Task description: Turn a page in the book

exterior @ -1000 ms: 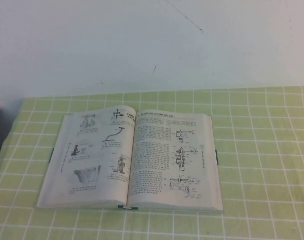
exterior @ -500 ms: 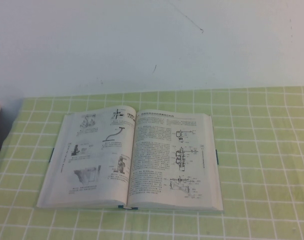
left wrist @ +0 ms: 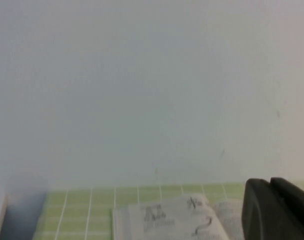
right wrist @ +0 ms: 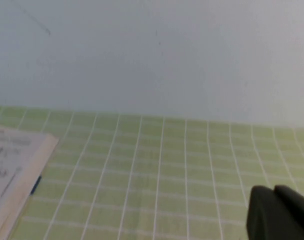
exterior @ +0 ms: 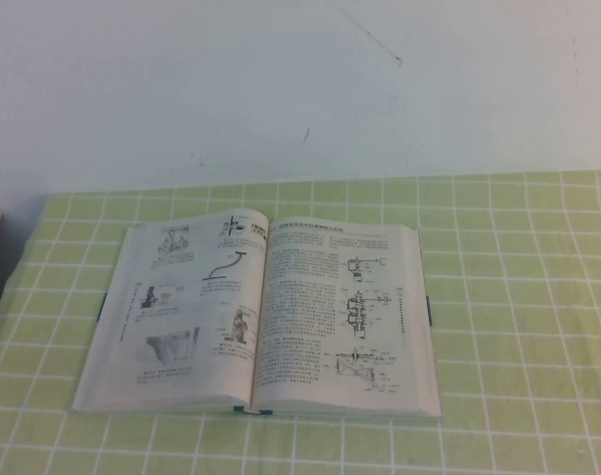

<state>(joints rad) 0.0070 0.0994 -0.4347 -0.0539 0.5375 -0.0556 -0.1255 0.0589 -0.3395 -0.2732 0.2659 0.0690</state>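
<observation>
Your book (exterior: 260,317) lies open, flat on the green checked surface (exterior: 518,297), page (exterior: 345,317) on its right side lying flat. Your right claw (right wrist: 279,212) is closed, empty, well off the book. Left claw (left wrist: 277,207) is closed too, empty, well above the book.

A pale blue-white painted wall (exterior: 300,89) is seen behind the tabletop (exterior: 518,327), which is covered by a light green cloth checked with thin white lines. The wall is marked by a few faint dark scratches. Soft, even light is cast across the wall and the cloth.
</observation>
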